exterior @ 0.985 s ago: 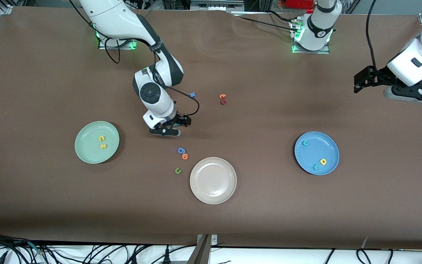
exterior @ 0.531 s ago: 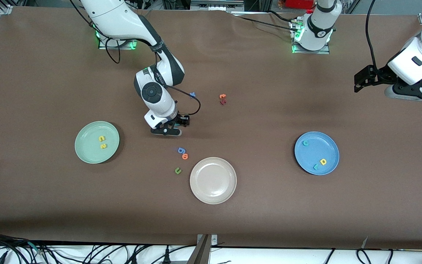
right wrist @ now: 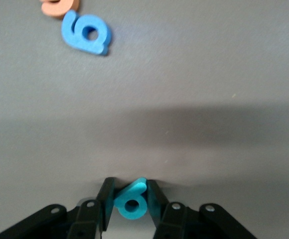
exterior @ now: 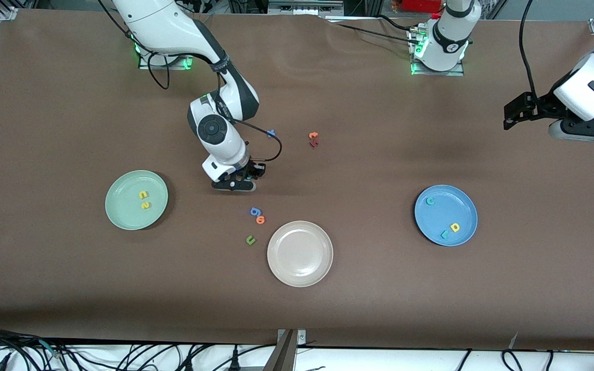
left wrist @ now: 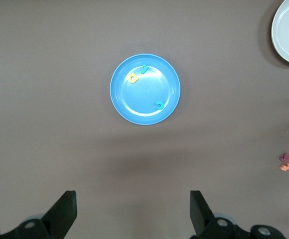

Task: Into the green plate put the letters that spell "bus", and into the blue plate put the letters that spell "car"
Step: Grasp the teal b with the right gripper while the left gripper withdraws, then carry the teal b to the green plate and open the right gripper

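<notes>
My right gripper [exterior: 243, 180] is down at the table between the green plate [exterior: 124, 198] and the loose letters, shut on the teal "b" [right wrist: 131, 203], which stands pinched between its fingers. The green plate holds the yellow "u" [exterior: 143, 195] and yellow "s" [exterior: 145, 205]. The blue plate [exterior: 449, 208] holds the teal "c" [exterior: 430, 201], yellow "a" [exterior: 455, 226] and teal "r" [exterior: 444, 234]. My left gripper [exterior: 513, 113] waits in the air at the left arm's end of the table, open and empty [left wrist: 133, 209], looking down on the blue plate [left wrist: 144, 94].
A beige plate [exterior: 300, 253] lies nearest the front camera. Beside it are a blue "g" [exterior: 254, 211], an orange "o" [exterior: 260, 220] and a dark green "u" [exterior: 250, 239]. A blue "x" [exterior: 271, 133] and orange and red letters [exterior: 313, 139] lie nearer the arms' bases.
The right gripper's fingers have closed onto the teal "b" at the table. The left arm has drifted slightly toward its own end of the table.
</notes>
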Motion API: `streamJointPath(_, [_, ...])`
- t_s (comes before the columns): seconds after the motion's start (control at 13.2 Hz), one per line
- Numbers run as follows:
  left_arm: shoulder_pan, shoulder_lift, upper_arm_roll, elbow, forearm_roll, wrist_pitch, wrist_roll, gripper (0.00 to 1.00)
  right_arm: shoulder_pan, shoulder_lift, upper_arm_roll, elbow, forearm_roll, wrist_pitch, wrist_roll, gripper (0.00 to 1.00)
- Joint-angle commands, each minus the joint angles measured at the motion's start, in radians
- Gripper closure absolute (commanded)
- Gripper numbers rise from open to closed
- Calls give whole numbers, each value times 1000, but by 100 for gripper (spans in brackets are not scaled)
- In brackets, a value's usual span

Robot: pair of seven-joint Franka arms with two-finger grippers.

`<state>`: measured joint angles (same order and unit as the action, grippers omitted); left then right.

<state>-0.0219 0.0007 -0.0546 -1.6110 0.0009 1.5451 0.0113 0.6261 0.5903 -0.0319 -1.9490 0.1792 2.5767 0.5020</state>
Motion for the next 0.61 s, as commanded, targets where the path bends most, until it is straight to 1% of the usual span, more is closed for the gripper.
streamJointPath(0.0, [1, 21, -7, 49, -10, -40, -5, 0, -46, -38, -34, -1, 3, -58, -138, 100])
streamJointPath(0.15, [-4, 19, -11, 55, -19, -68, -4, 0, -77, -61, -84, 13, 11, -133, -277, 100])
streamJointPath(0.38, [-3, 21, -21, 59, -16, -63, -4, 0, -132, -79, -181, 64, 13, -278, -526, 100])
streamJointPath(0.45, [-3, 21, -21, 59, -16, -63, -4, 0, -152, -81, -213, 82, 29, -323, -604, 100])
streamJointPath(0.53, [-3, 21, -21, 59, -16, -62, -4, 0, -164, -81, -251, 110, 66, -373, -700, 100])
